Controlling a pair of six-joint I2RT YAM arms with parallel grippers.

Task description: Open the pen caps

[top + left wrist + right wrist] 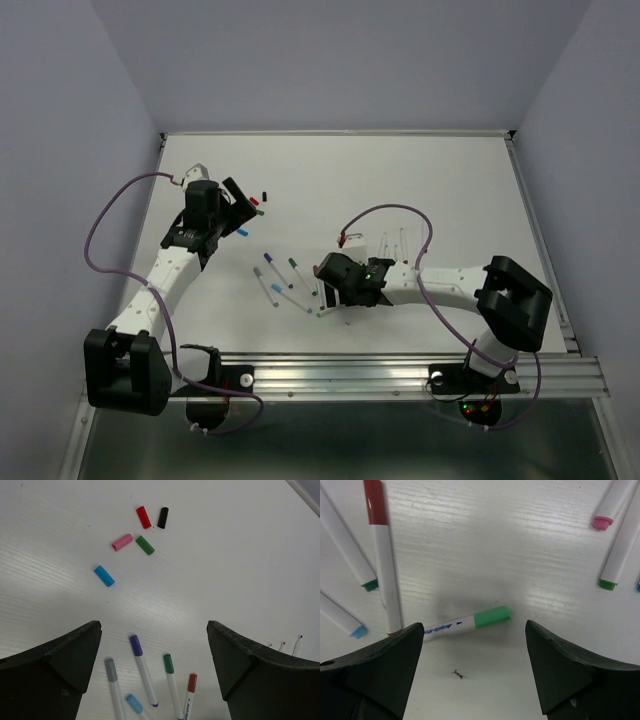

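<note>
On the left side of the white, faintly ribbed bench (440,180), the left tool (153,630) hangs with its matte black, wedge-shaped fingers (55,667) spread wide and nothing between them. Before it lie five loose pen caps, short smooth plastic cylinders. A blue cap (104,575) is nearest and slanted. A pink cap (122,542) and a green cap (145,545) lean toward each other, just apart. Beyond them a red cap (143,517) and a black cap (163,517) lie side by side, their axes pointing away from the tool. Toward the middle, a loose fan of pens (272,267) lies flat, thin white barrels capped in purple, grey, green and brown. From overhead their long axes run far left to near right, caps at the far ends. Next comes the right tool (474,629), low over the bench, jaws wide and gripping nothing. A green-capped pen (467,622) lies flat between its fingers, long axis crosswise. Its pale green cap stops short of one finger and the printed barrel runs up to the other; whether they touch I cannot tell. Beside it a red-capped pen (384,570) lies nearly square to it, cap pointing away from the tool. Further right, several white pens (385,245) lie side by side, pointing near to far.
</note>
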